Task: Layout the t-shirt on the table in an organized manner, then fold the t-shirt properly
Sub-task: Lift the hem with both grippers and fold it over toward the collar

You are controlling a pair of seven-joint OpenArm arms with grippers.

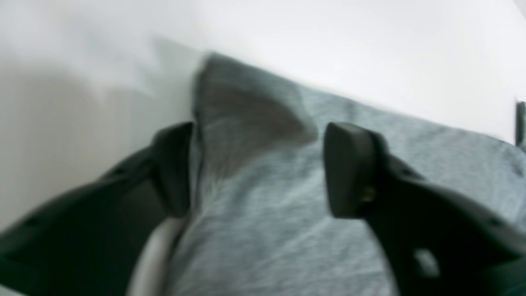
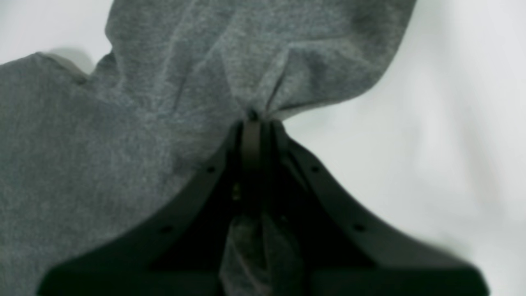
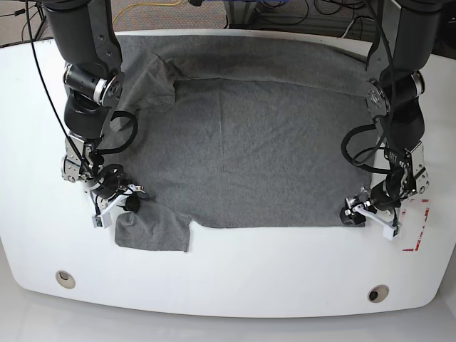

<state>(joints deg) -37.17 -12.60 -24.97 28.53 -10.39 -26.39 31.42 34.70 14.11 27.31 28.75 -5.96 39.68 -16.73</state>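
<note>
The heather-grey t-shirt (image 3: pixel 249 142) lies spread on the white table (image 3: pixel 228 278), with one sleeve folded out at the near left. My right gripper (image 3: pixel 121 203) is shut on that sleeve, and in the right wrist view the fabric (image 2: pixel 102 144) puckers into its closed tips (image 2: pixel 252 119). My left gripper (image 3: pixel 354 212) sits at the shirt's near right corner. The left wrist view shows it open (image 1: pixel 259 168), its fingers (image 1: pixel 349 168) standing either side of a raised fold of the shirt (image 1: pixel 279 246) without pinching it.
Two small round holes (image 3: pixel 65 278) (image 3: pixel 377 293) sit near the table's front edge. A red-and-white tape mark (image 3: pixel 417 228) lies just right of the left gripper. Cables hang off both arms and lie on the floor behind the table.
</note>
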